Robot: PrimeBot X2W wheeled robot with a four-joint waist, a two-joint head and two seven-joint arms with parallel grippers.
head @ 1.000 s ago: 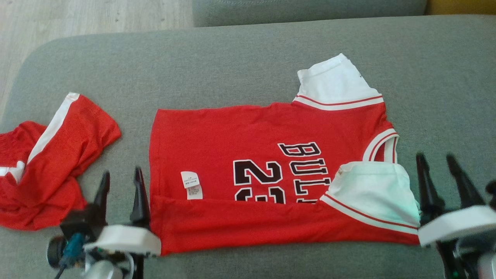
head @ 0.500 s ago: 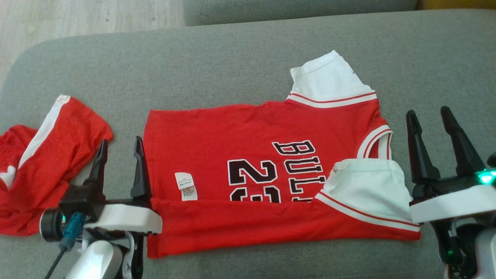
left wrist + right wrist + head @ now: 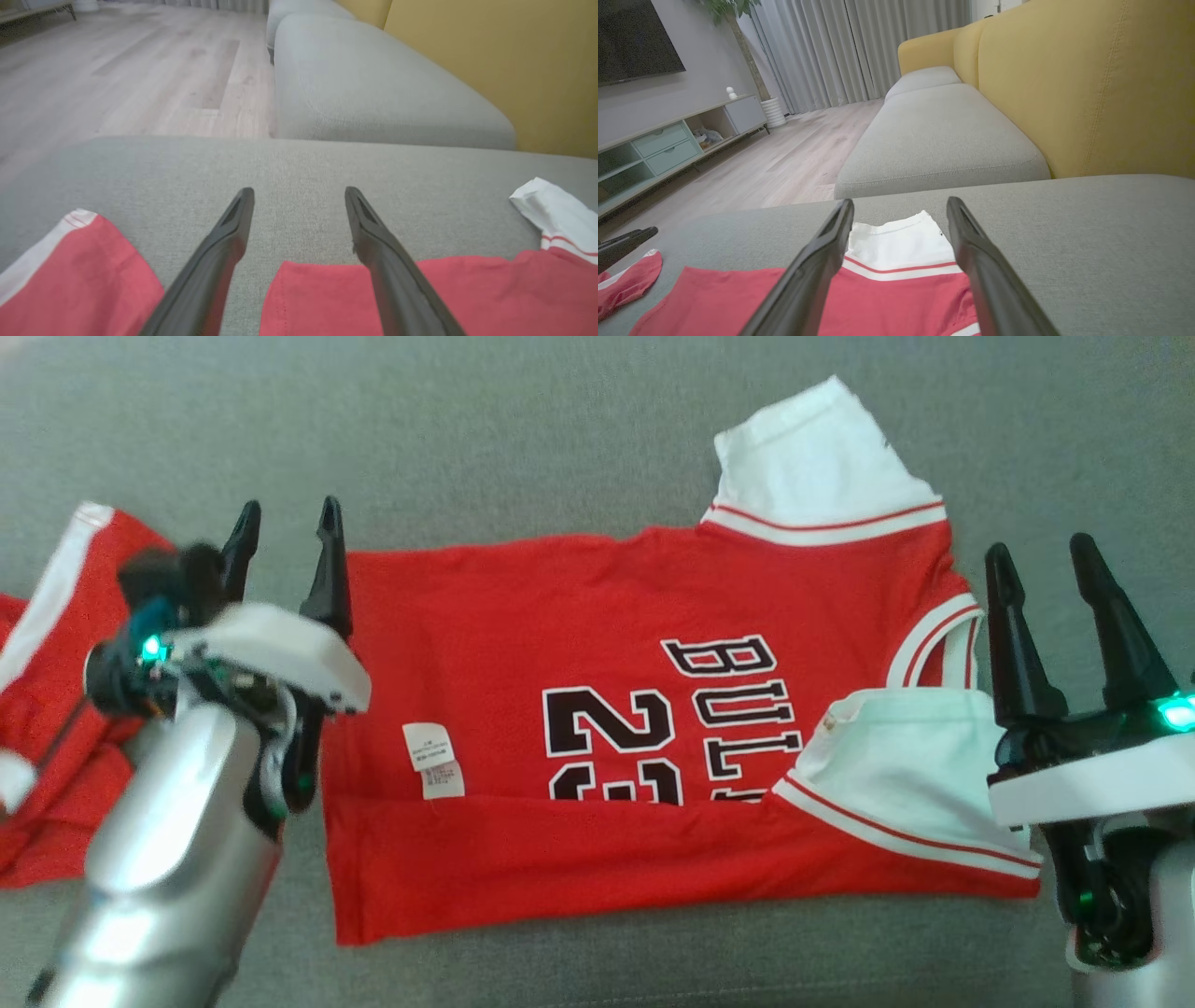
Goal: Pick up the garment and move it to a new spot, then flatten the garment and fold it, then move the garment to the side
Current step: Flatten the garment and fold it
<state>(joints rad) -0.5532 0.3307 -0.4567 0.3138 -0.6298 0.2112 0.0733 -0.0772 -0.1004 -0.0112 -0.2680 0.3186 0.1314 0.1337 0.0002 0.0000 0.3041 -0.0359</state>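
Red garment [image 3: 560, 625] (part-folded) between left gripper [image 3: 289, 507], right gripper [image 3: 1039, 546].

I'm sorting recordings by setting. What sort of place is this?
Most likely a home living room: a grey and yellow sofa, a wall-mounted television and floor-length curtains beside a wood floor.
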